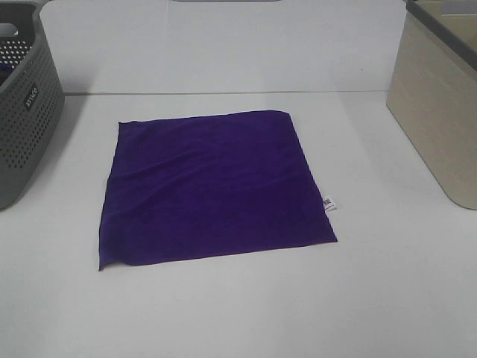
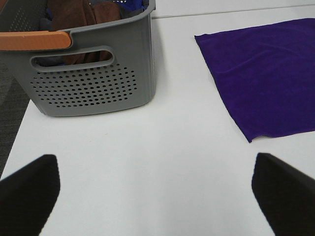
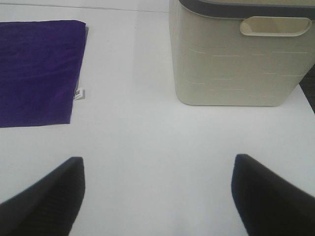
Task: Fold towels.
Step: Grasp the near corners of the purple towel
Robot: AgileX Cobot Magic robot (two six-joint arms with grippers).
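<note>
A deep purple towel [image 1: 212, 186] lies spread flat and unfolded in the middle of the white table, with a small white tag [image 1: 329, 203] on its right edge. It also shows in the left wrist view [image 2: 268, 78] and in the right wrist view [image 3: 37, 69], where the tag [image 3: 79, 94] is visible too. Neither gripper shows in the exterior high view. My left gripper [image 2: 155, 196] is open and empty above bare table, apart from the towel's near left corner. My right gripper [image 3: 157, 196] is open and empty above bare table, right of the towel.
A grey perforated basket [image 1: 26, 104] stands at the table's left edge; in the left wrist view the basket [image 2: 88, 78] holds brown and blue cloths. A beige basket [image 1: 436, 112] stands at the right edge, also in the right wrist view [image 3: 231, 59].
</note>
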